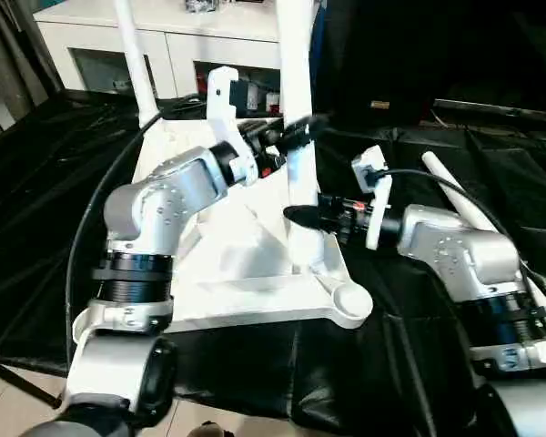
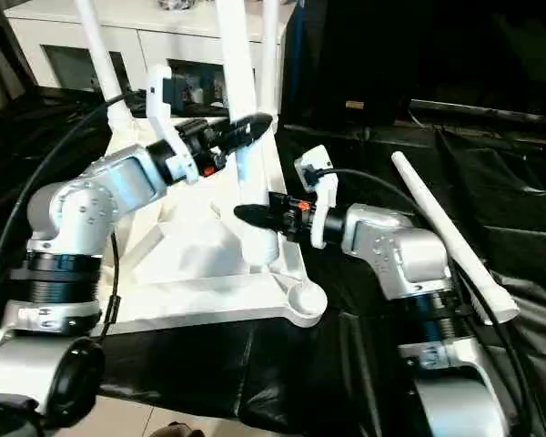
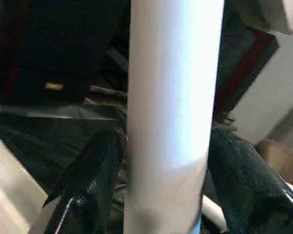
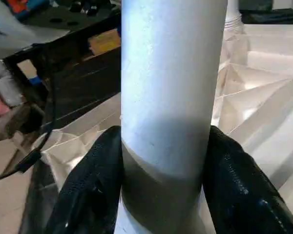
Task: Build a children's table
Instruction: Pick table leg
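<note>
**A:** ok so going left to right, what's what? I see the tabletop (image 1: pixel 255 264) lying upside down on the black cloth (image 1: pixel 55 182), ribs up.

**B:** yep. Far-left corner has a leg (image 1: pixel 135 64) standing up in its socket. Then the left gripper (image 1: pixel 294 134) is higher up on another leg (image 1: pixel 298 118), black fingers (image 3: pixel 95 175) either side of it, pressed on the post in the wrist view.

**A:** and the right gripper (image 1: pixel 302 217)?

**B:** lower down on that same leg, just above its free lower end, clamped on it, fingers (image 4: pixel 244 185) hugging both sides. The front right corner socket (image 1: pixel 346 300) is empty.

**A:** the last leg?

**B:** the loose leg (image 2: pixel 450 237) lies on the cloth off to the right, well apart from the tabletop. White cabinet (image 1: pixel 164 36) is behind everything.
</note>
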Available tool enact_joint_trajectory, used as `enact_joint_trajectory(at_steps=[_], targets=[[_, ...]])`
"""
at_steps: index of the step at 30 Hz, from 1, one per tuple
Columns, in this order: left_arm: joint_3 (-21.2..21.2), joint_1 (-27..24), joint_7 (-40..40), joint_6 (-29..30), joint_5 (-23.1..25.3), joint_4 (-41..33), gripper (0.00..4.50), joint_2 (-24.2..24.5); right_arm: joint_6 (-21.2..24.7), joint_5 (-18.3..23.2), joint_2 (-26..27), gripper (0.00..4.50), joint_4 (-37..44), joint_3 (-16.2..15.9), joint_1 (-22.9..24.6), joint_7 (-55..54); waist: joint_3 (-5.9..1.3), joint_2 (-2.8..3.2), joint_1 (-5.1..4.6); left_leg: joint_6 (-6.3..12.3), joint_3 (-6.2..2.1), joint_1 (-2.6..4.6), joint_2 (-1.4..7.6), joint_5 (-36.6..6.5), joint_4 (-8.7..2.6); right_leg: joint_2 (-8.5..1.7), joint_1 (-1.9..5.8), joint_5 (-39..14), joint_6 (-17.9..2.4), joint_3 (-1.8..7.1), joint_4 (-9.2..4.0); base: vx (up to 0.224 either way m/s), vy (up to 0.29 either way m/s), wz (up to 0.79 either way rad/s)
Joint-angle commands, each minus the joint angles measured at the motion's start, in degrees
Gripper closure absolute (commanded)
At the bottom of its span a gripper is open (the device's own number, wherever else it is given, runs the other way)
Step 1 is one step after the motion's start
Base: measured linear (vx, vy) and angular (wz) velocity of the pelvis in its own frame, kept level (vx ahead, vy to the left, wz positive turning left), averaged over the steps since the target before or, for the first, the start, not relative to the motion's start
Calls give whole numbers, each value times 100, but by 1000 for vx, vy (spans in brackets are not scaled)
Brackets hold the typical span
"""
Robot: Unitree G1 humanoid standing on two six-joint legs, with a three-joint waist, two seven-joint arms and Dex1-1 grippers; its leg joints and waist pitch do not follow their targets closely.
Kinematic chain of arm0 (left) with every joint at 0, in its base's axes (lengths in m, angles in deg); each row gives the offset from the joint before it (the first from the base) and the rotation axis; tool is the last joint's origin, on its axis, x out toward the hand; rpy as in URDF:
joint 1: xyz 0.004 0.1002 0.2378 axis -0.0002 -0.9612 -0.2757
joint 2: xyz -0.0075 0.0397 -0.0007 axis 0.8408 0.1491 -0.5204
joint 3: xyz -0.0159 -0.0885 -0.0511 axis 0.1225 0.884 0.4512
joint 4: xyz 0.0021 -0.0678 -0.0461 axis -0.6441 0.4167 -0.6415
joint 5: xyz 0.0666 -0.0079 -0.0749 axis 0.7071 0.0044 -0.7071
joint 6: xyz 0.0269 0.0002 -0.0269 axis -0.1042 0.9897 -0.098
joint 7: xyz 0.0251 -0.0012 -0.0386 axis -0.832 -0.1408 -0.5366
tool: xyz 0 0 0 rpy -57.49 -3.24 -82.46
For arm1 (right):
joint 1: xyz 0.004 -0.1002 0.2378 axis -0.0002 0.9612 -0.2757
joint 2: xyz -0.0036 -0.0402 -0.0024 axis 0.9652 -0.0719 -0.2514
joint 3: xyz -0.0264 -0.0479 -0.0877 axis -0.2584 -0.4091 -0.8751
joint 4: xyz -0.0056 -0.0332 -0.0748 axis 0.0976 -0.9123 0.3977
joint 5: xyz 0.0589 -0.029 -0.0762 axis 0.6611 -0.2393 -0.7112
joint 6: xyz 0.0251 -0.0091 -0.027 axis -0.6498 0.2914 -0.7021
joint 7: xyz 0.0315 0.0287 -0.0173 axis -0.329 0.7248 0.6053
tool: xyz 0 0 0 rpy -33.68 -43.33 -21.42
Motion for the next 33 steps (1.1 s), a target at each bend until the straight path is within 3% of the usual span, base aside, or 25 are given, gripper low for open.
enact_joint_trajectory(at_steps=[1,3,9,13,14,20,26,27,30,33], targets=[[7,100,-263,-71,122,45,188,-67,-109,-69,14,262,85,-29,-68,-141,-471,-63,-13,-60,-92,153,157,-769,-358,-277,305,-538,-1157,204,-346,0,0,0],[2,113,-296,-117,148,71,229,-115,-123,-99,52,262,96,-25,-73,-210,-472,-65,-6,-26,-88,153,154,-732,-354,-273,305,-465,-1178,204,-347,0,0,0],[-30,69,-287,-55,85,7,261,-198,-173,-159,121,262,94,-32,-95,-337,-463,-65,0,-37,-89,157,158,-823,-361,-280,302,-622,-1148,205,-363,0,0,0],[-34,57,-224,-78,52,-18,266,-170,-375,-254,170,262,64,-44,-105,-410,-466,-60,-10,-48,-90,156,158,-821,-362,-279,298,-582,-1144,204,-358,0,0,0],[-48,59,-189,-84,52,-26,266,-151,-375,-222,179,206,57,-22,-107,-382,-464,-63,-10,-40,-90,154,154,-815,-363,-275,299,-568,-1145,204,-359,0,0,0],[-292,46,390,-86,40,-244,268,62,-33,13,-37,146,57,-71,-140,130,-466,-72,5,3,-90,159,166,-778,-365,-279,301,-527,-1199,203,-339,0,0,0],[-544,13,879,45,-55,-481,268,275,446,5,-447,133,-91,-391,-232,660,-455,-84,2,36,-80,151,156,-749,-353,-280,310,-525,-1235,209,-342,0,0,0],[-563,13,934,55,-62,-497,268,293,478,-7,-480,133,-110,-427,-247,707,-452,-130,-6,46,-73,150,160,-755,-355,-281,314,-555,-1244,209,-349,0,0,0],[-622,-8,1066,52,-44,-547,268,346,536,-34,-515,133,-152,-475,-276,770,-452,-111,-7,30,-76,148,163,-748,-350,-289,305,-652,-1230,212,-344,0,0,0],[-637,-31,1124,74,-59,-595,268,366,513,-51,-512,133,-206,-499,-306,809,-452,-131,-2,16,-74,152,166,-751,-352,-288,301,-685,-1226,212,-348,0,0,0]])
